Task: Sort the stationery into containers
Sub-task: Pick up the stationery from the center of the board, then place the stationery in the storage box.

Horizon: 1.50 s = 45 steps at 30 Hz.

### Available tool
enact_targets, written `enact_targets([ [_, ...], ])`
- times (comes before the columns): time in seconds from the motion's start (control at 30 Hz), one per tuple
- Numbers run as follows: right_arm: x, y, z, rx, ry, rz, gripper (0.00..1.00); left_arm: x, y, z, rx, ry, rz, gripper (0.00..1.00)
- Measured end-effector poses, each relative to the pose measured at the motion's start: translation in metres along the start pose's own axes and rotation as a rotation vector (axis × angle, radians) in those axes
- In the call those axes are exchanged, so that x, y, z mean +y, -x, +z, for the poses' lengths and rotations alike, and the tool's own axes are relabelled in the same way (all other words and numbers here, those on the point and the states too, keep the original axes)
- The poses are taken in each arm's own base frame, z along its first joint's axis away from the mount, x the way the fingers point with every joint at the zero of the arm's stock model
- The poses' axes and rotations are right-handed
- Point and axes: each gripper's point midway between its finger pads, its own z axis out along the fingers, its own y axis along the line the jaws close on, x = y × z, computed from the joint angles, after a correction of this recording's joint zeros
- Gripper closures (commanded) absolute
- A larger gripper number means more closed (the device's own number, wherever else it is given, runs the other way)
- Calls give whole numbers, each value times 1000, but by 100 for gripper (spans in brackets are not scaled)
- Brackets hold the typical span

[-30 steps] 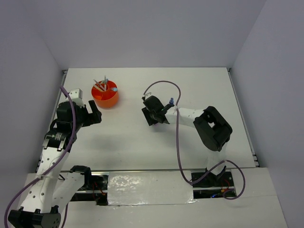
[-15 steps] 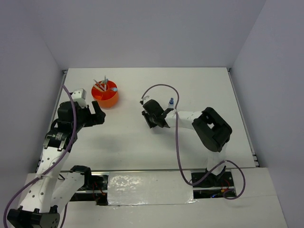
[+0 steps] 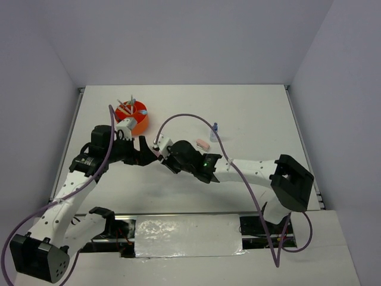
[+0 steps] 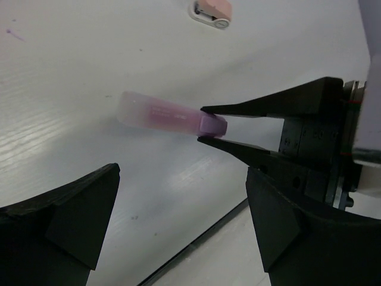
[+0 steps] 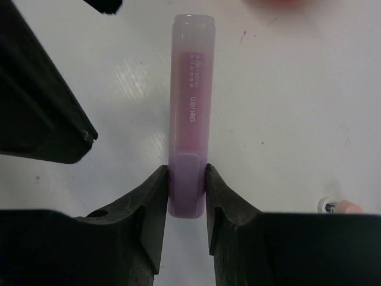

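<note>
Right fingers: I am gripping the purple marker (image 5: 191,89) by its darker end with my right fingers (image 5: 158,193). Its pale end is pointing toward my other arm.
Left fingers: I am holding my left fingers (image 4: 71,208) spread wide on either side of that free end, touching nothing.
Room: we are meeting over the near-middle of the table (image 3: 256,113). The widest bare stretch is lying at the back, beyond my arms.
Organizer: the orange organizer (image 3: 141,124) is sitting far left, just past my left wrist. It is holding thin pens and pastel pieces; I cannot tell which compartments.
Loose: the pink stapler (image 3: 203,143) and small bottle (image 3: 214,129) are resting near each other beyond my right arm.
</note>
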Motion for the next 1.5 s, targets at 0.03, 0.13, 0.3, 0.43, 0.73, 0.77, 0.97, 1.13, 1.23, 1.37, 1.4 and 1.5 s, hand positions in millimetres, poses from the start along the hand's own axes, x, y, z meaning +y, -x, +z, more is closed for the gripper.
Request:
enact_targets([
  [0.03, -1, 6, -3, -26, -3, -2, 95, -5, 0, 0, 0, -21, 8, 1],
  [0.13, -1, 21, -18, -103, 2, -11, 94, -17, 1, -4, -11, -74, 31, 1],
  [0.3, 7, 42, -44, -231, 42, -23, 93, -25, 3, -7, -24, -105, 47, 5],
  [0.43, 13, 51, -53, -284, 75, -34, 93, -25, 3, -7, -25, -106, 48, 9],
  [0.73, 27, 54, -54, -306, 123, -62, 92, -35, 7, -16, -59, -140, 72, 13],
  [0.77, 29, 55, -54, -308, 125, -66, 92, -37, 8, -17, -65, -149, 76, 14],
  [0.97, 34, 57, -55, -327, 133, -80, 91, -45, 10, -19, -69, -194, 90, 61],
  [1.13, 35, 50, -54, -315, 135, -92, 87, -56, 7, -19, -52, -255, 92, 96],
  [1.23, 35, 50, -55, -326, 134, -91, 5, -57, 7, -20, -51, -264, 96, 100],
  [1.37, 31, 47, -63, -371, 157, -9, 0, -58, 8, -21, -54, -271, 103, 100],
  [1.4, 27, 46, -68, -394, 174, 44, 0, -59, 8, -21, -58, -272, 104, 100],
  [1.5, 0, 46, -85, -487, 185, 228, 0, -66, 14, -28, -94, -295, 114, 100],
])
